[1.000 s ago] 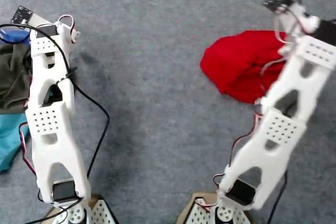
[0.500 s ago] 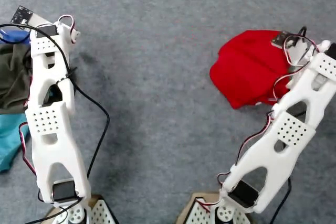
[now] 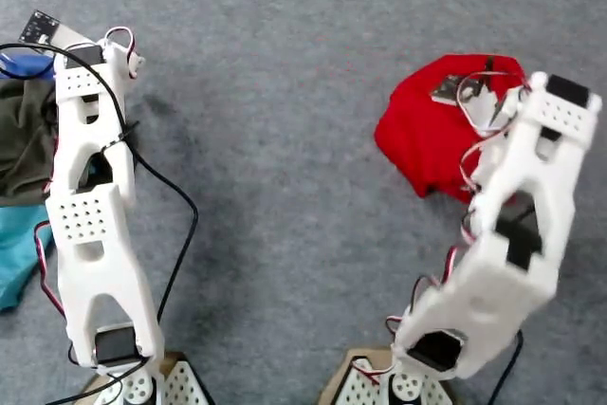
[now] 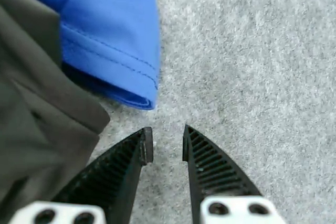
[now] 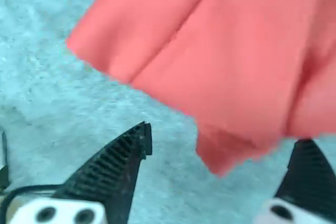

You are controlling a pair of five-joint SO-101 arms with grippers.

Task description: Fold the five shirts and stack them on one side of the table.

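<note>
While both white arms lean out over it, the grey table (image 3: pixel 285 92) carries shirts on two sides. The right arm (image 3: pixel 512 225) rises from its base at 5 o'clock and reaches toward 2 o'clock. The left arm (image 3: pixel 90 215) runs from its base at 7 o'clock up toward 10 o'clock.

The red shirt (image 3: pixel 427 135) lies bunched at about 2 o'clock on the table, partly under the right arm's wrist. At 9 o'clock, by the table's edge, a dark olive shirt (image 3: pixel 24 139) lies crumpled. A teal shirt (image 3: pixel 14 253) sits just beside it toward 8 o'clock, and a blue shirt (image 3: pixel 24 65) touches it toward 10 o'clock.

The right gripper (image 5: pixel 223 148) is spread wide, with a loose corner of the red shirt between its fingers; whether either finger touches the cloth cannot be told. The left gripper (image 4: pixel 166 144) hangs over bare table just beside the blue shirt's hemmed edge, its fingers parted by a narrow gap with nothing between them.
</note>
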